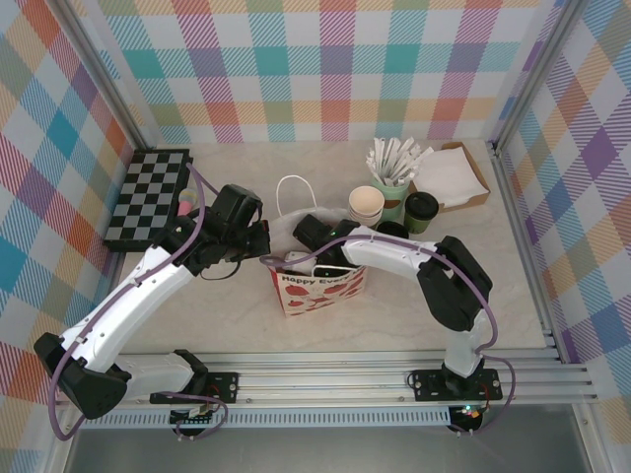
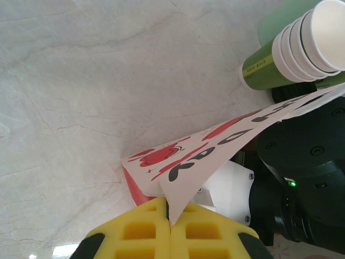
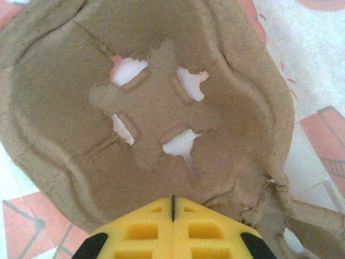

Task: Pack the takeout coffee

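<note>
Bright, even light is falling from overhead, casting only soft, short shadows beside the arms (image 1: pixel 148 286) on the pale table (image 1: pixel 394 320). A small glare patch is showing low in the left wrist view, where the paper bag (image 2: pixel 215 145) is rendering sharply. The right wrist view is looking grainy and soft, perhaps from closeness to the brown pulp tray (image 3: pixel 64 108).

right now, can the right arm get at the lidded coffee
Probably not directly: the right jaws are shut, down inside the bag over the tray. The coffee stands outside, beyond that arm; it must lift out first.
</note>
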